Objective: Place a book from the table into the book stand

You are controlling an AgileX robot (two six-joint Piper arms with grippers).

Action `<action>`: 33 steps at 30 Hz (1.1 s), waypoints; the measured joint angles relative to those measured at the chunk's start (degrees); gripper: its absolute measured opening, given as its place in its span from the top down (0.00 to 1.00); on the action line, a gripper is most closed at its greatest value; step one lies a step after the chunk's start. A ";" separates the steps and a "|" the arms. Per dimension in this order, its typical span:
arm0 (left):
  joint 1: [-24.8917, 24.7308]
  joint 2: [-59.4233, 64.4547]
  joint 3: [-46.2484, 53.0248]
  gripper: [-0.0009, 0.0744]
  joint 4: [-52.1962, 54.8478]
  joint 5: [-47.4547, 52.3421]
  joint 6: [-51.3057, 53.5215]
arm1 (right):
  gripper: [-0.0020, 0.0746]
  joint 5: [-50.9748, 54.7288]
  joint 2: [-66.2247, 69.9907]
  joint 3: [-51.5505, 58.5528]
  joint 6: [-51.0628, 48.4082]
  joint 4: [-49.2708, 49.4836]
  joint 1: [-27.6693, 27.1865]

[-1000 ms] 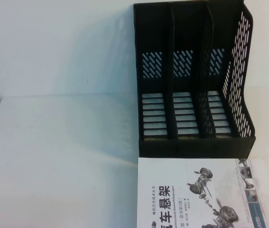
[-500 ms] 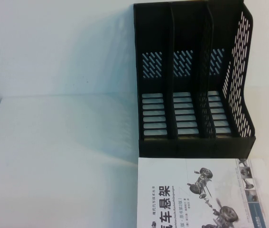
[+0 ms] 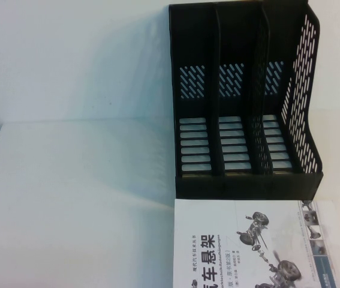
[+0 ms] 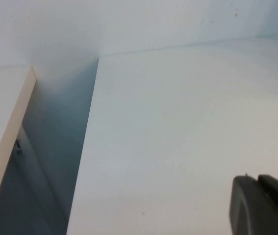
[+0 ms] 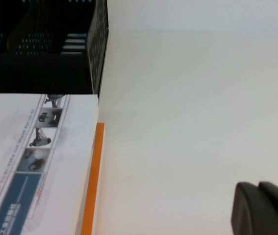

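The white book [image 3: 247,240] with black Chinese characters and grey suspension pictures lies flat on the white table [image 3: 74,198], just in front of the black three-compartment book stand [image 3: 241,96]. All three compartments stand empty. Neither gripper shows in the high view. In the right wrist view my right gripper [image 5: 258,186] hovers over bare table to the right of the book [image 5: 31,161] and the stand [image 5: 36,63], fingers together and empty. In the left wrist view my left gripper [image 4: 257,180] is over bare table, fingers together and empty.
An orange strip [image 5: 92,181] shows under the book's right edge. In the left wrist view the table's left edge drops into a dark gap [image 4: 55,161], with a beige-edged white surface [image 4: 6,142] beyond it. A white wall stands behind the table.
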 joint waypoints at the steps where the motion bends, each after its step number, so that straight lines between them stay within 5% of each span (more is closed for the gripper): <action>1: 0.00 0.00 0.00 0.99 0.00 -0.87 0.00 | 0.98 0.00 0.00 0.00 0.00 0.00 0.00; 19: 0.00 0.00 0.00 0.99 0.00 -34.22 0.00 | 0.98 -29.50 0.00 0.00 0.37 -0.26 0.00; 33: 0.00 0.00 -0.32 0.99 -7.37 -34.11 0.84 | 0.98 -44.88 0.00 0.00 1.67 0.37 0.00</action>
